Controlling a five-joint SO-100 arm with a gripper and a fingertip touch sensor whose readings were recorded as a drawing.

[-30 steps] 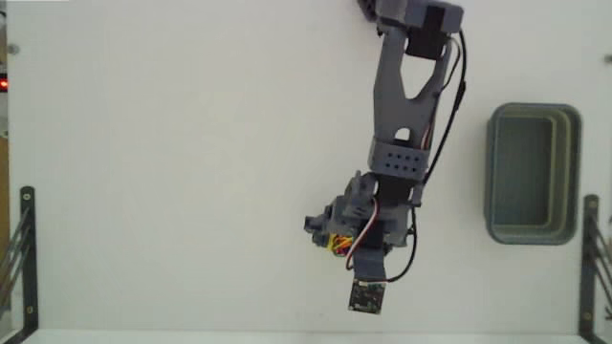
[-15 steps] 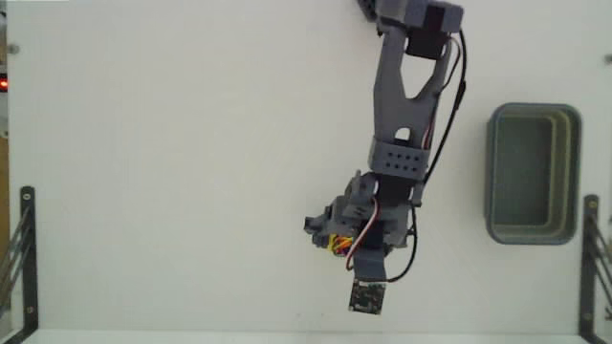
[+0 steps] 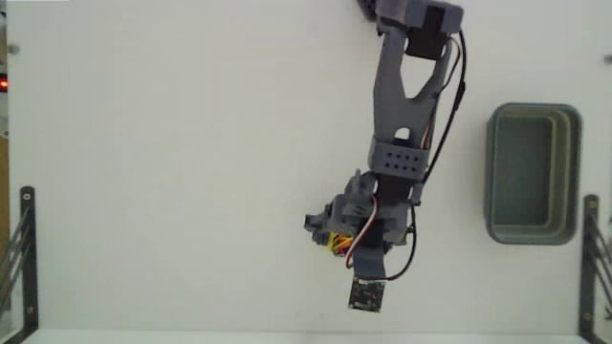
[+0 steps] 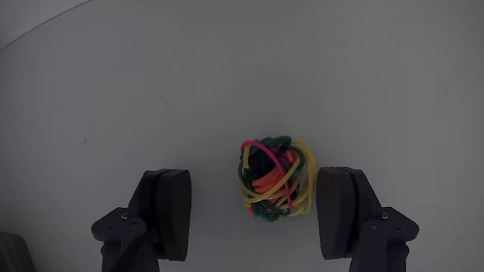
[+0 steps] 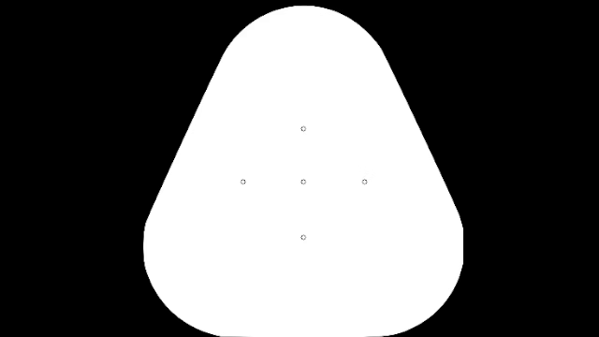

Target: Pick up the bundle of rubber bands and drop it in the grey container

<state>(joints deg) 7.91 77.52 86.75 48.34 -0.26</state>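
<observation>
Rubber bands first: I see the bundle of rubber bands lying on the white table in the wrist view, a knot of yellow, green, red and orange loops. My claw stands open, its two dark fingers either side of the bundle, the right one just beside it, the left farther off. In the fixed view the arm reaches down the table, and the grey container sits well apart at the right edge.
</observation>
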